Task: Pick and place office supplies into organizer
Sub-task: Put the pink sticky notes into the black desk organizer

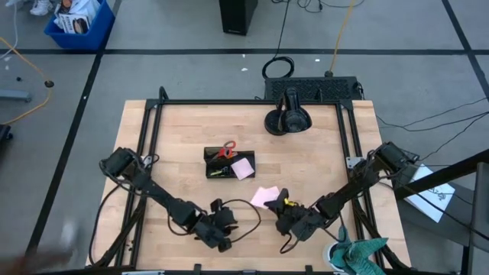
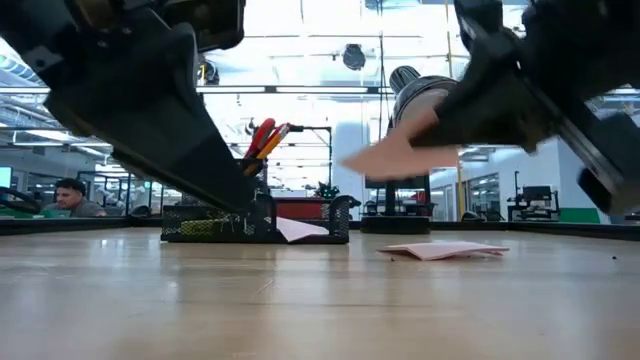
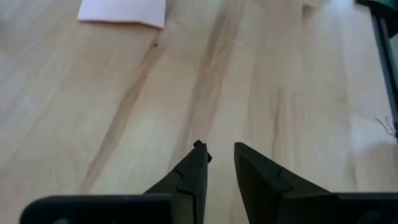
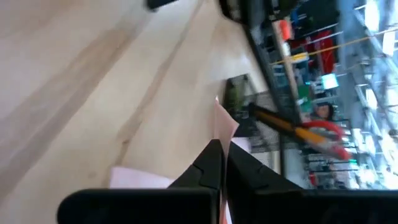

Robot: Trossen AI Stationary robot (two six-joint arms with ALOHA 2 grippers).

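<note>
Nothing here can be read. The pink sticky notes (image 1: 265, 196) lying on the table (image 1: 176, 130) are blank on the side that shows, and so is the pink sheet (image 1: 243, 168) at the organizer (image 1: 228, 163). The blue bin (image 1: 79, 23) on the floor holds what look like printed packets, but the print is too small to make out. A white sheet (image 1: 428, 191) beside the table's right edge carries dark marks, none legible. The signs in the room beyond the table are only coloured smears.
</note>
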